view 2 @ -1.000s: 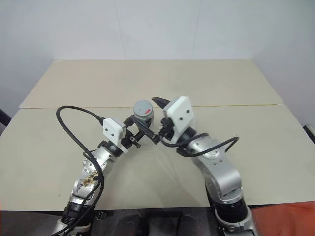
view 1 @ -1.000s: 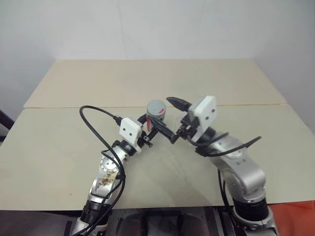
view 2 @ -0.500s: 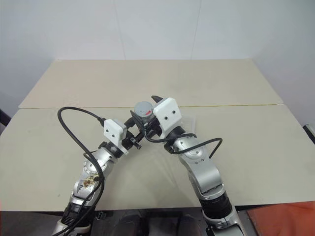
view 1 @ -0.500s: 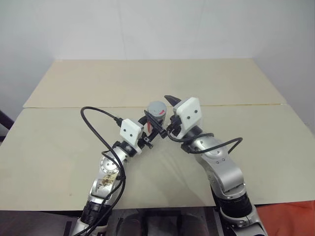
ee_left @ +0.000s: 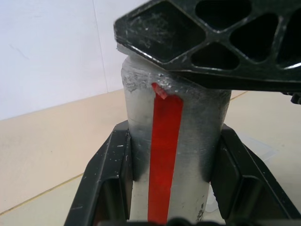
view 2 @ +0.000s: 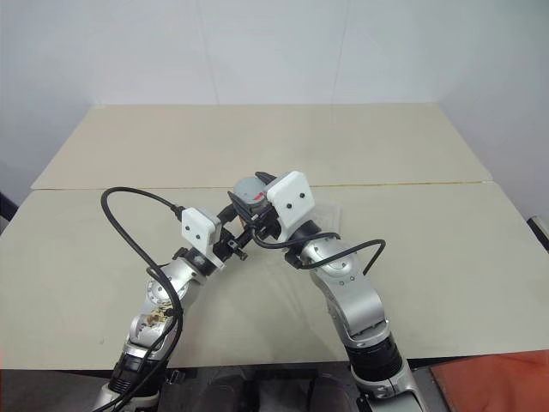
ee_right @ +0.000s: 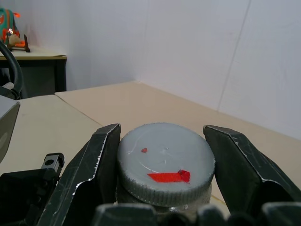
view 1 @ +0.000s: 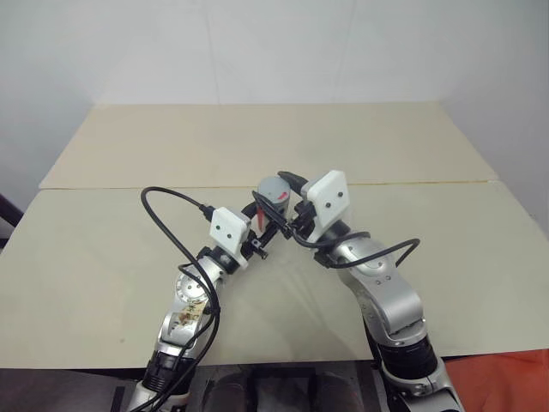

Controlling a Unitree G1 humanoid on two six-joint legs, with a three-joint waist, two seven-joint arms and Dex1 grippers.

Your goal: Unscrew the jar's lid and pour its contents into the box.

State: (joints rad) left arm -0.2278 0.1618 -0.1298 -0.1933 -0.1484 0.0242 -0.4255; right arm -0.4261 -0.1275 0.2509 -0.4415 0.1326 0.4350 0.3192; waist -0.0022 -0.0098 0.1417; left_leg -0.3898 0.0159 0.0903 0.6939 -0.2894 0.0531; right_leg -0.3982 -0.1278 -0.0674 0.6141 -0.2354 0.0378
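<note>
The jar (ee_left: 171, 141) stands upright above the middle of the counter (view 1: 257, 146), held up between the two arms, near the seam where the two pale tabletops meet. The left gripper (ee_left: 171, 188) has its jaws clenched on the jar's body, one black finger pressed against each side, with the red stripe of the label facing back along that arm. The lid (ee_right: 165, 162) is still on the jar, a grey ribbed cap with a small red mark on its top. The right gripper (ee_right: 165, 165) comes in from the right and a little higher, its jaws clamped on the lid, one finger touching each side of the rim. In the head views the two grippers meet at the jar, the right one's white camera block just right of the lid. Just right of the right gripper, a clear shallow box (view 2: 328, 209) lies on the counter, partly hidden by that arm. The contents of the jar cannot be seen.
</note>
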